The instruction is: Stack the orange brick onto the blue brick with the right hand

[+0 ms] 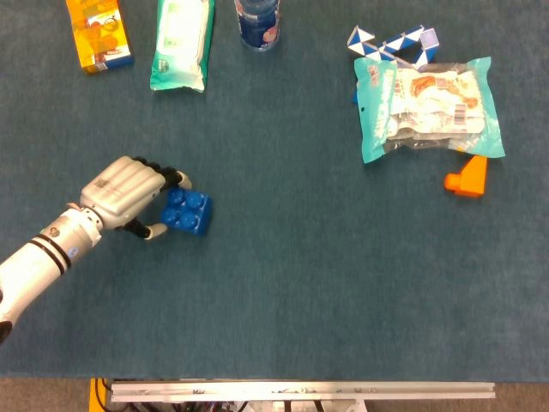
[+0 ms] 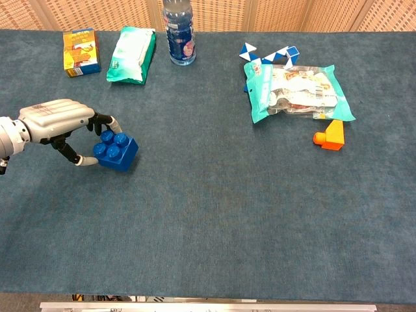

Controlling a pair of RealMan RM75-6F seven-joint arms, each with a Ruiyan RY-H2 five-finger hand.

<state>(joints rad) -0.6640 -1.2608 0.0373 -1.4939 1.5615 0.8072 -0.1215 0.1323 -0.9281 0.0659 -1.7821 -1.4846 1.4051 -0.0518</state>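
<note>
The blue brick (image 1: pixel 189 212) (image 2: pixel 117 151) lies studs up on the teal table mat at the left. My left hand (image 1: pixel 124 193) (image 2: pixel 55 120) is curled around the brick's left side, fingers over its far edge and thumb against its near edge, gripping it. The orange brick (image 1: pixel 467 176) (image 2: pixel 330 137) rests far to the right, just below a snack bag. My right hand appears in neither view.
A teal snack bag (image 1: pixel 429 105) and a blue-and-white twist puzzle (image 1: pixel 390 43) lie at the back right. An orange box (image 1: pixel 99 34), a wipes pack (image 1: pixel 182 43) and a bottle (image 1: pixel 257 21) line the back left edge.
</note>
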